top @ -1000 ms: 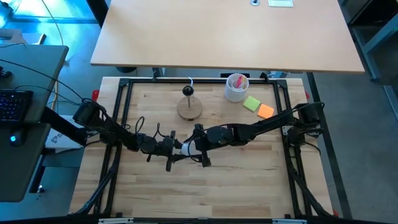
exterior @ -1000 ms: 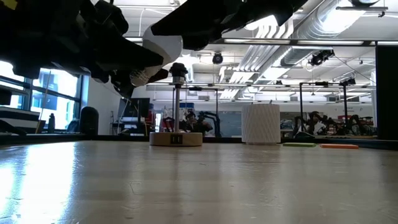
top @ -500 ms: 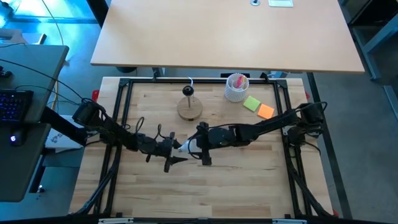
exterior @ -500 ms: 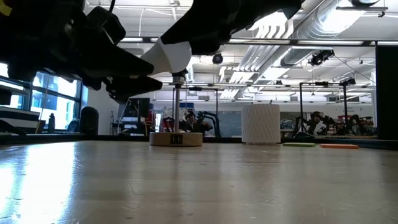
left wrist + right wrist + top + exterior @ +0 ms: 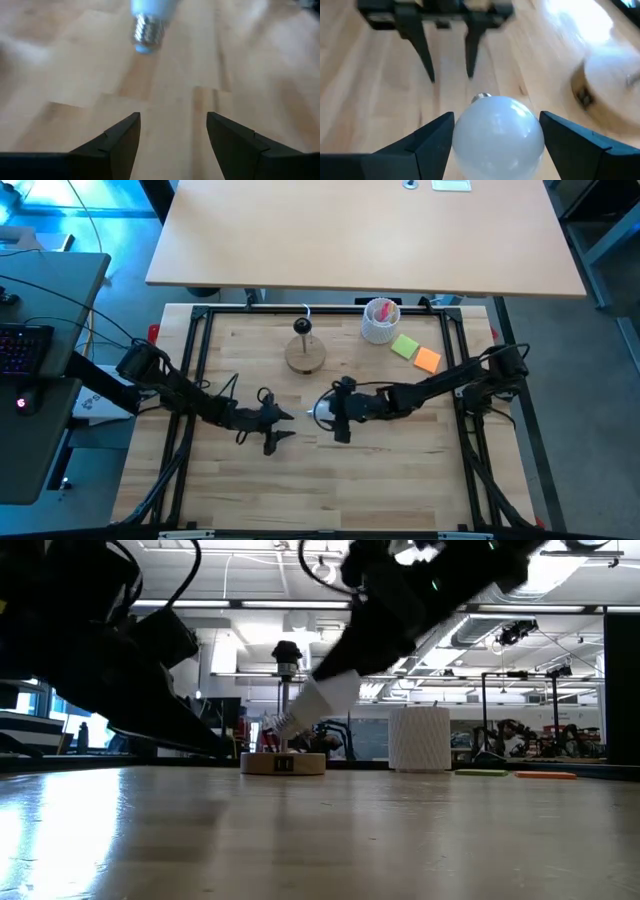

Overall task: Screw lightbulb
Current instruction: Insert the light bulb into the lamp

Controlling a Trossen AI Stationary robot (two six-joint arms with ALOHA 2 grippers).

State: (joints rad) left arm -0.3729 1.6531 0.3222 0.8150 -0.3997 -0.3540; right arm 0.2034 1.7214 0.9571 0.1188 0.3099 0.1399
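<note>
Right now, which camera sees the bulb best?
The right wrist view: the bulb fills the middle, round and white, between the right pincer's fingers. The left wrist view shows only its screw end, the low view shows it tilted from the side, and the high view just a small white spot.

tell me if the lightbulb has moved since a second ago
Yes. In the high view the lightbulb, held in the right gripper, has shifted right, away from the left gripper, judged against the wooden stand.

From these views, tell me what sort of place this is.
Probably a robotics lab: two arms work on a framed wooden table, other rigs stand under exposed ceiling ducts, and a keyboard sits alongside.
</note>
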